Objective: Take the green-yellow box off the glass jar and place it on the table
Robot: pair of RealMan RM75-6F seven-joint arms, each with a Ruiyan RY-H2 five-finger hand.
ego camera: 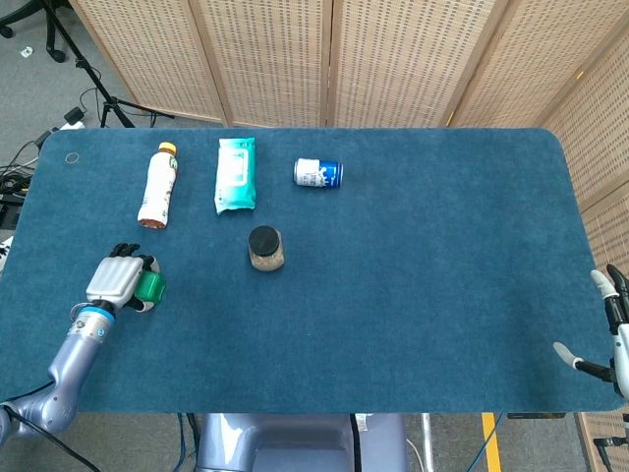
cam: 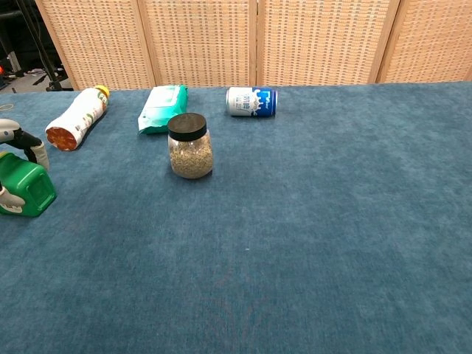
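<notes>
Grains of some pale, seed-like filling show through the small glass jar with the black screw lid (cam: 190,146), which we see standing upright mid-table with nothing on top of it. Our left hand (ego camera: 116,282) has its fingers wrapped around the green-yellow box (cam: 27,188), resting on the blue felt table (ego camera: 423,256) well left of the jar. Our right hand (ego camera: 611,329) hangs at the table's right edge, fingers spread and holding nothing.

The jar (ego camera: 265,248) stands near the middle of the table (ego camera: 442,265). Behind it lie a packet (ego camera: 235,174), a bottle (ego camera: 157,185) further left and a can (ego camera: 317,173) to the right. The box (ego camera: 150,287) sits far left, under the left hand (ego camera: 116,280).
</notes>
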